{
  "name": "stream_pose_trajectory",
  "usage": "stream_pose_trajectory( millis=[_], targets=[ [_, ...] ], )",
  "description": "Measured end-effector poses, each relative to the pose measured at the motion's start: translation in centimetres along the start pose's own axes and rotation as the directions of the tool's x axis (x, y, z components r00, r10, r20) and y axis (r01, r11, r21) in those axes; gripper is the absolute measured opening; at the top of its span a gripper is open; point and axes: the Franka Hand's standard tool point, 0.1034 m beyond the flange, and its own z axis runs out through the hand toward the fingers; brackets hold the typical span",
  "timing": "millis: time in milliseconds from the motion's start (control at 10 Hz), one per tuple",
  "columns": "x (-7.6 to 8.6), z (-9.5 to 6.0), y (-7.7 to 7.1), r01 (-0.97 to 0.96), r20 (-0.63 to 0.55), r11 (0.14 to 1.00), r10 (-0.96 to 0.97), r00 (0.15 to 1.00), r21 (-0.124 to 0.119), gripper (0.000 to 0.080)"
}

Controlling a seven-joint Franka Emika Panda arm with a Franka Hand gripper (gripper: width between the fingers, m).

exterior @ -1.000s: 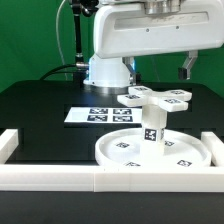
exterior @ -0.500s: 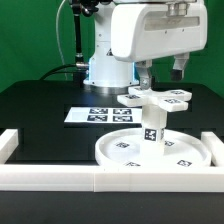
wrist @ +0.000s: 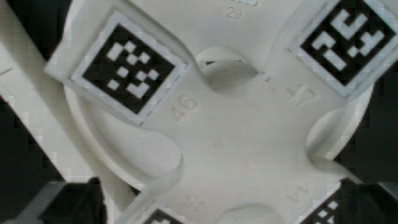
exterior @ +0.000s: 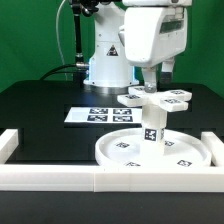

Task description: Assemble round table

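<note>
A: Item one, the large rimmed disc — where is it?

B: Flat on the black table, just behind the front wall of the white straight-walled frame. Take the disc as the landmark for the rest.

A: The post?

B: The short square-sided post stands upright at the middle of the disc, a square tag on its side.

A: The cross-shaped foot?

B: The four-armed foot sits level on top of the post, above the disc's centre, tags on its arms. In the wrist view the foot fills the picture, with a solid hub.

A: The gripper?

B: The gripper hangs directly above the foot. Its fingers point down close to the foot's far side — whether they touch it, I cannot tell. The wrist view shows dark fingertips at either edge, so the jaws look apart with nothing between them.

A: Anything else?

B: The marker board lies flat behind the disc, toward the exterior view's left.
</note>
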Motion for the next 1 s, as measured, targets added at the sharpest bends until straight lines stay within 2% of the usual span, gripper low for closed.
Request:
stream_pose_trajectory(
  millis=[400,900,1000],
  targets=[
    [-0.7,1.4,-1.3,0.046,0.011,0.999,-0.046,0.999,0.018,0.0649],
    [-1.0,1.9,-1.3,0.038,0.017,0.999,-0.038,0.999,0.024,0.0649],
    [-0.9,1.9,-1.3,0.041,0.02,0.999,-0.041,0.999,0.023,0.0525]
  ],
)
